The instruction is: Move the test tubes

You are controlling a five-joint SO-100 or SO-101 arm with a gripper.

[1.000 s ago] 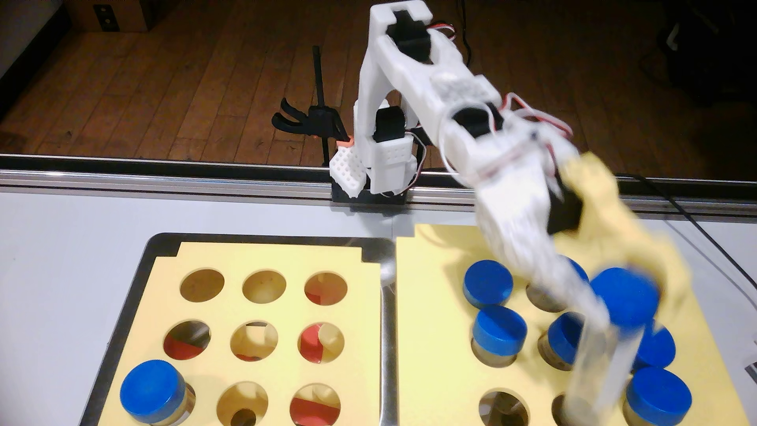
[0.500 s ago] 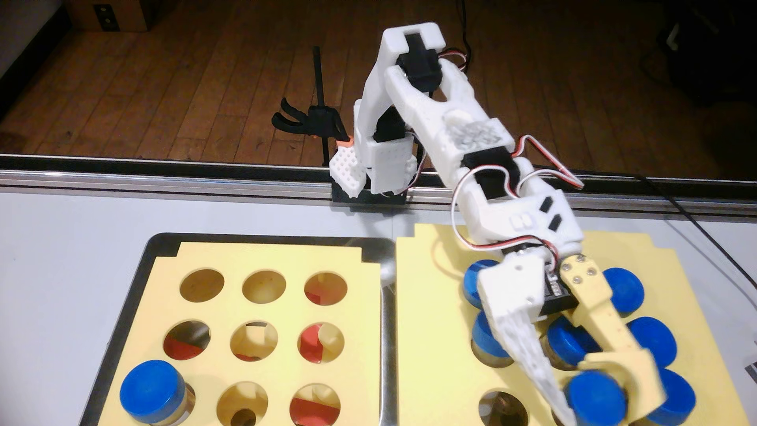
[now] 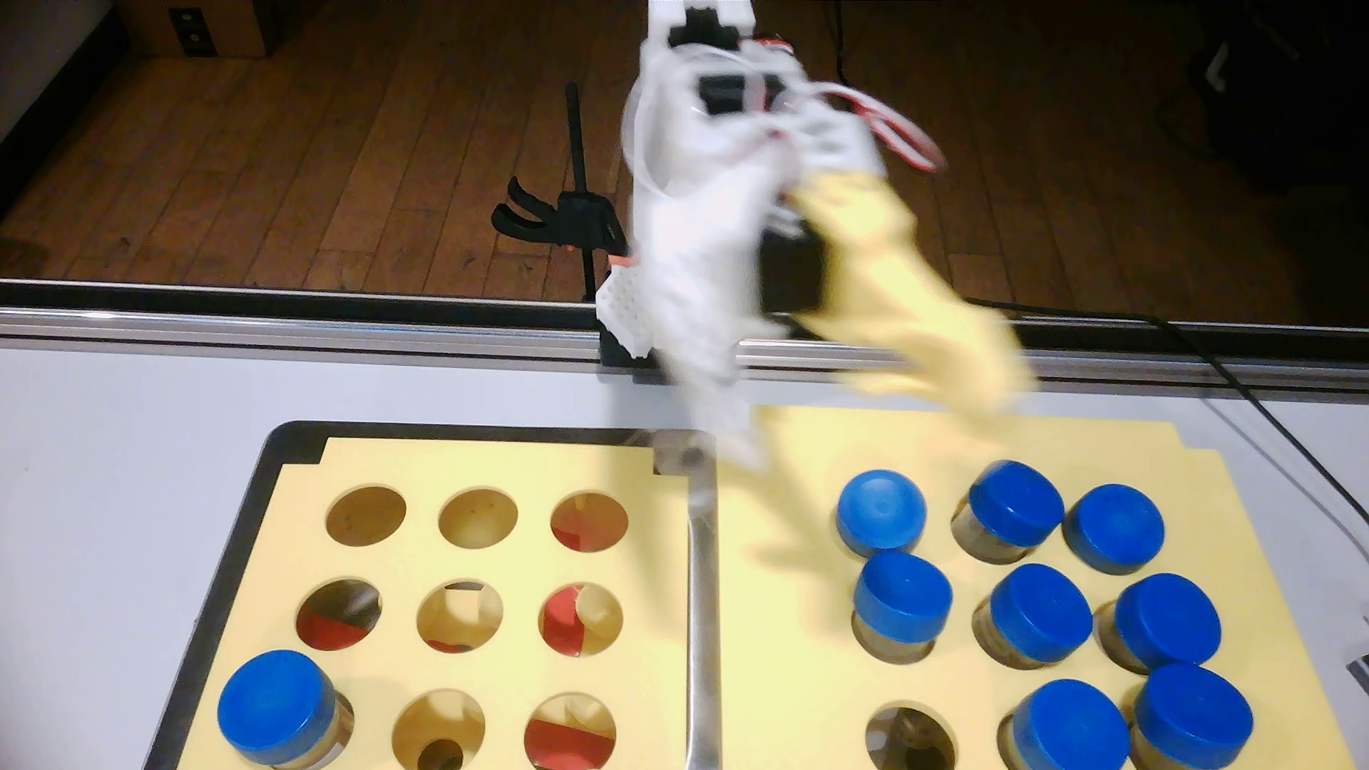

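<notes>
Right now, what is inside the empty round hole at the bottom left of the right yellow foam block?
The empty round hole shows only dark brownish depth, with no blue-capped clear tube in it. Its bottom is shadowed and cut off by the picture's edge.

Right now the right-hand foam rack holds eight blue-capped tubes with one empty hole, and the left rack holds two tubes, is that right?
Not quite. The left foam rack holds one blue-capped tube, in its near-left hole as the fixed view shows, not two. The rest stands: the right foam rack holds eight tubes and one empty hole.

Eight test tubes (image 3: 1037, 614) right, one (image 3: 275, 707) left
</notes>
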